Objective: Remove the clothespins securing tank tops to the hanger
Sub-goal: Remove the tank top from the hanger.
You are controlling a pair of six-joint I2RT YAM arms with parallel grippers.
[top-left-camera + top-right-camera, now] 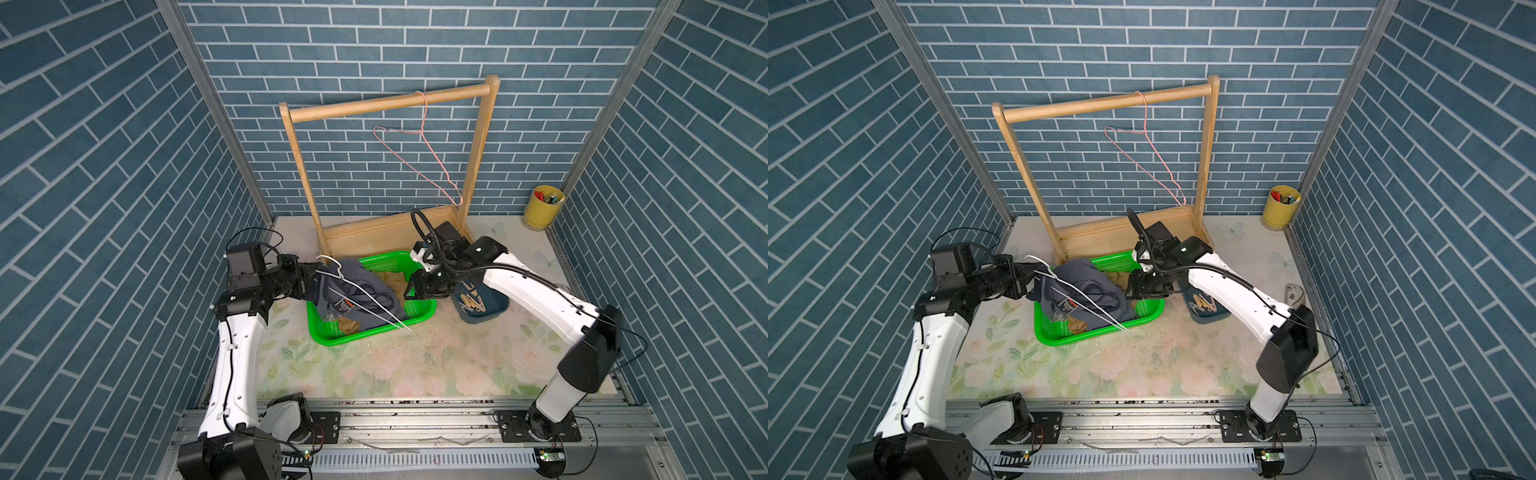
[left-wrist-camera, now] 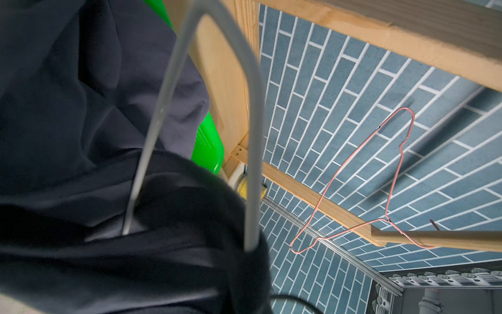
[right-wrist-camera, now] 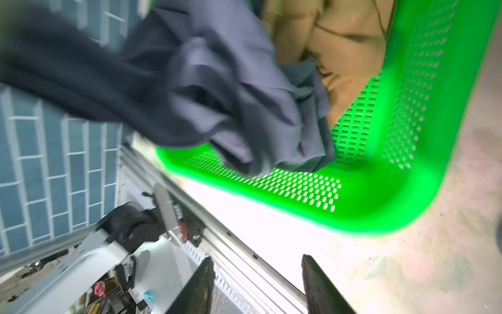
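Clothespins (image 1: 471, 303) in bin (image 1: 484, 319) near right tool (image 3: 257, 258), jaws parted, left tool (image 1: 311, 282) clamping hanger (image 2: 256, 136)

Both top views peer steeply down from high, in front of the bright green perforated plastic basket (image 1: 422, 311). Left wrist camera, tight beside the basket, looks up at the pale wooden rack (image 2: 339, 24). Right wrist camera, blurry, seemingly sits just over the basket. Both wrist views catch the dark grey-blue tank top (image 2: 81, 108).
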